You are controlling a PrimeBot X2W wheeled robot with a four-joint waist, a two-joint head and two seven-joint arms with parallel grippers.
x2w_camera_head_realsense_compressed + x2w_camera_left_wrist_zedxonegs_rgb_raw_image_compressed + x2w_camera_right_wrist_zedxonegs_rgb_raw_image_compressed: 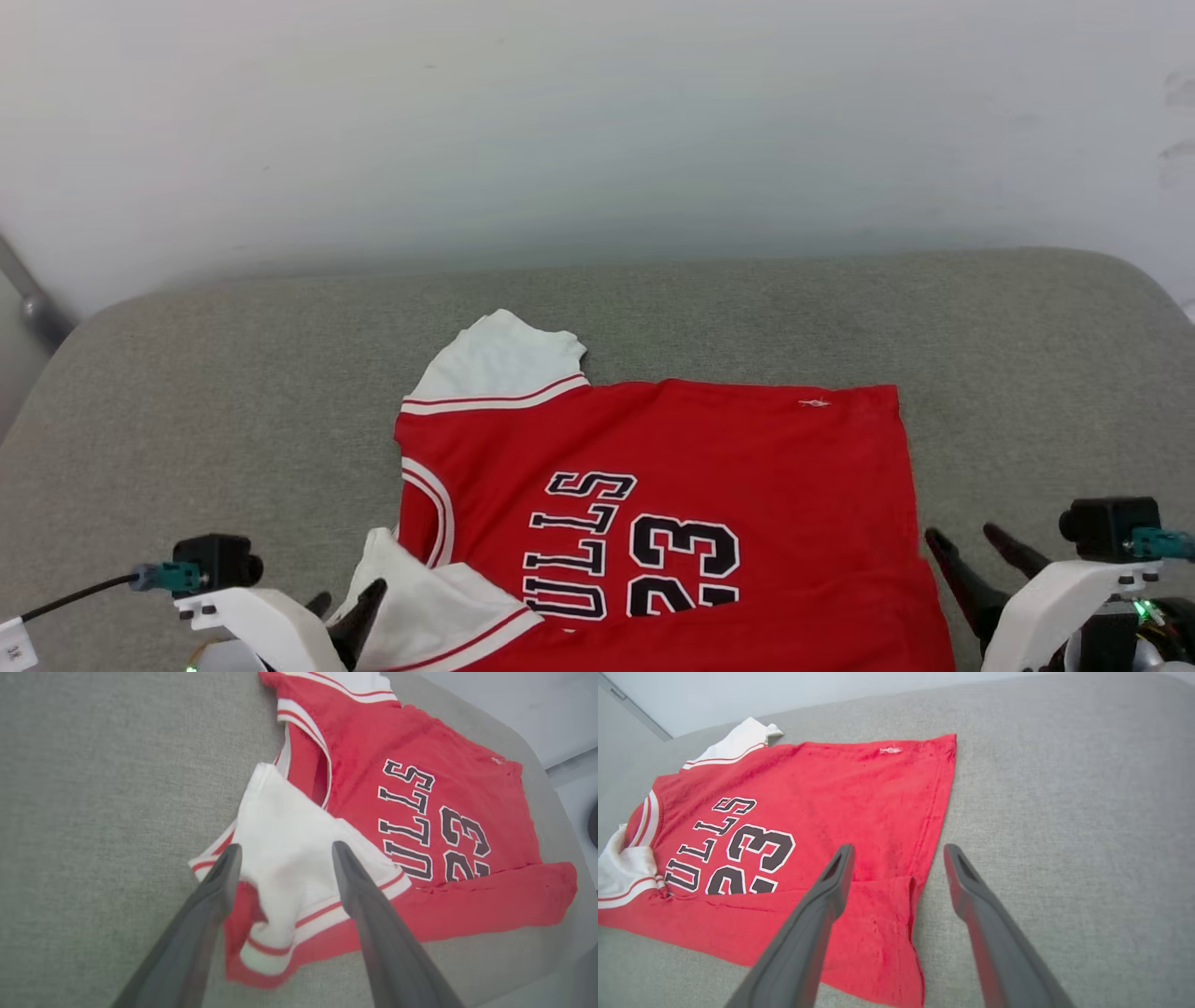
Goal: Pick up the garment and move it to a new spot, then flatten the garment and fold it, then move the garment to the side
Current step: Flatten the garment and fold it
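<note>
Grey cloth-covered table (187, 392) against a plain pale wall (597, 140). Red jersey (709, 439) lies printed side up at the near middle of the table, neck toward the robot's left, hem toward its right. Near long edge is turned over onto the body as a red band, hiding the bottom of the black lettering (635, 546). Near white sleeve (289, 826) is flopped in over the chest; far white sleeve (499, 359) sticks out flat at the far left. Left end effector (347, 605) is spread wide and empty, poised just over the near sleeve, fingers straddling it. Right end effector (963, 546) is likewise wide and empty at the near hem corner (878, 924), one finger over fabric, the other over bare table. Handling, my read: thin, soft, very light, no stiffness at all. It will sag and crease wherever it is unsupported, and the cloth top will likely drag on it, so sliding risks bunching. Best holds look like the doubled places: the turned band at the hem corner for the right, the striped trim (322, 914) by the sleeve for the left. I would pinch shallow, both ends together, and lift level.
</note>
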